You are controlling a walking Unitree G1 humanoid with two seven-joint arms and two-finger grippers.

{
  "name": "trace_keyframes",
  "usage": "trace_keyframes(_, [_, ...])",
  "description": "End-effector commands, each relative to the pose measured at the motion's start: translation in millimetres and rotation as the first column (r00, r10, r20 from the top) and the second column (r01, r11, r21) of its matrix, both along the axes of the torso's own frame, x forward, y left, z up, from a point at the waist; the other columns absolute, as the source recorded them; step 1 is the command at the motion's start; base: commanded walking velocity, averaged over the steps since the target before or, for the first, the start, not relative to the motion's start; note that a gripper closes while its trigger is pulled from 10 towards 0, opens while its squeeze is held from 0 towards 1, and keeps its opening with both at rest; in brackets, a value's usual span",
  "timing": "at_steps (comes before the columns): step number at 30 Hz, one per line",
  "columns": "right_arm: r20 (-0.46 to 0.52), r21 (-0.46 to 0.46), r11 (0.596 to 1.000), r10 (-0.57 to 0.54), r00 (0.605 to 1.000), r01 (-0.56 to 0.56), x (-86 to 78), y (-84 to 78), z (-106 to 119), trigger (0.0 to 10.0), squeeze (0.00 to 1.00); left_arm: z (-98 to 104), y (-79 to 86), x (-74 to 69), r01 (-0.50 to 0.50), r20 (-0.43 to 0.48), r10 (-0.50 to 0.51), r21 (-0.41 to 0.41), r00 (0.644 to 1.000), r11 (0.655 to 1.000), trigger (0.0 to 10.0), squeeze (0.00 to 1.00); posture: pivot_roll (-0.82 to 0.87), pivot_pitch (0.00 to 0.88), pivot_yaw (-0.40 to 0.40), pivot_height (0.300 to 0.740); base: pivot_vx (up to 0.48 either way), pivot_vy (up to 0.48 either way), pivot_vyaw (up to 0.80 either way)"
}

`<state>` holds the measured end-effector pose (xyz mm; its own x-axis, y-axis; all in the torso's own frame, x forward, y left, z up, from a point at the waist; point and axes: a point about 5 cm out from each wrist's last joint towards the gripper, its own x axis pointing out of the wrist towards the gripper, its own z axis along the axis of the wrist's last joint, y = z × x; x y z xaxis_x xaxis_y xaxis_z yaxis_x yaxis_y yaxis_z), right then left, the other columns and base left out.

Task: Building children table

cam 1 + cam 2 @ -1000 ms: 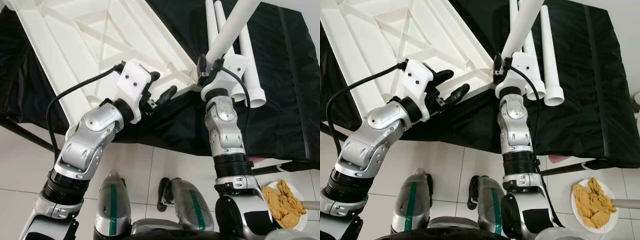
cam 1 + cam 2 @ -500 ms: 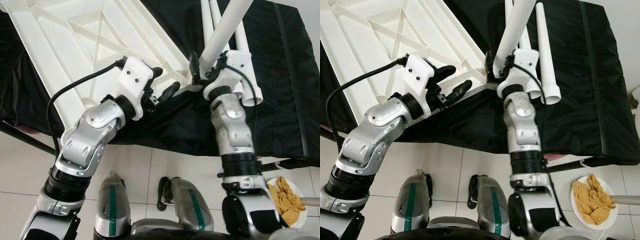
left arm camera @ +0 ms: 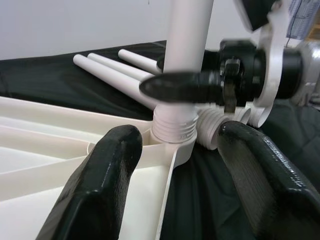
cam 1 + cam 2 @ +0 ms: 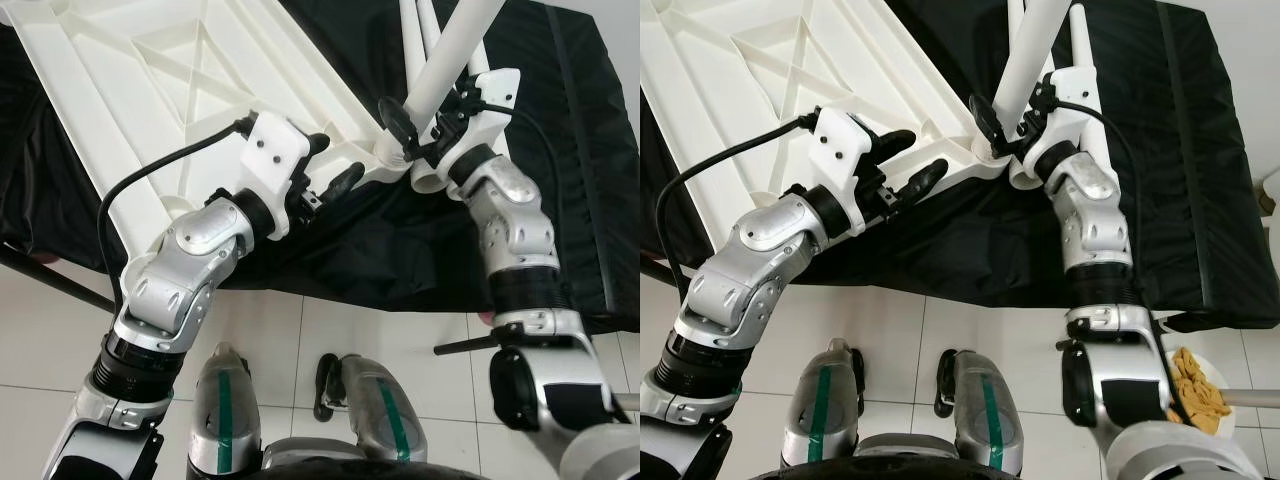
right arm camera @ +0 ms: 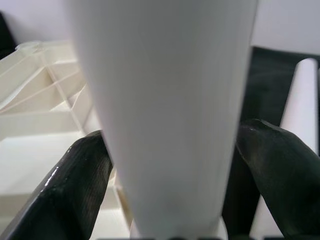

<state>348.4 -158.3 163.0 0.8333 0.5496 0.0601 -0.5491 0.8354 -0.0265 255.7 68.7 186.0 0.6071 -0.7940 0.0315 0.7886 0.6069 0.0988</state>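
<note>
Plainly, right gripper [image 4: 415, 128] clamped on unmarked table leg [image 4: 450, 55]; left gripper [image 4: 330, 165] agape.

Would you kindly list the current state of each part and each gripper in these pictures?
Tabletop: upside down on the black cloth, ribbed underside up.
Held leg: upright, threaded end seated in the tabletop's corner socket.
Spare legs: lying loose on the black cloth.
Right gripper: shut on the held leg near its base.
Left gripper: open, straddling the tabletop's corner edge.
</note>
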Motion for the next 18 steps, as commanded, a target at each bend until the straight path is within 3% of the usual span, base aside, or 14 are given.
trace_keyframes(1, [-0.015,-0.022,0.999,0.044,0.999,-0.044,2.5,-2.0,-3.3,10.0,0.00,-2.1,-2.3,0.1,0.026,-0.008,-0.026,0.007,1.000,1.000,10.0,0.00,0.11,0.055,-0.092,0.740,0.000,0.000,0.00])
trace_keyframes(16, [-0.033,-0.057,0.990,0.123,0.992,-0.125,15.1,-13.7,-5.1,9.9,0.00,-1.3,-1.6,0.1,0.027,-0.004,-0.027,0.010,1.000,1.000,10.0,0.00,0.12,0.036,-0.085,0.740,0.000,0.000,0.00])
trace_keyframes(17, [-0.029,-0.061,0.991,0.119,0.992,-0.121,15.9,-15.4,-4.2,7.6,0.00,-1.3,-1.4,0.2,0.028,-0.004,-0.028,0.011,1.000,1.000,10.0,0.00,0.12,0.036,-0.085,0.740,0.000,0.000,0.00])
trace_keyframes(18, [-0.028,-0.058,0.991,0.119,0.992,-0.121,16.4,-17.2,-3.4,3.5,0.00,-1.2,-1.3,0.2,0.029,-0.004,-0.029,0.011,1.000,1.000,10.0,0.00,0.12,0.036,-0.085,0.740,0.000,0.000,0.00])
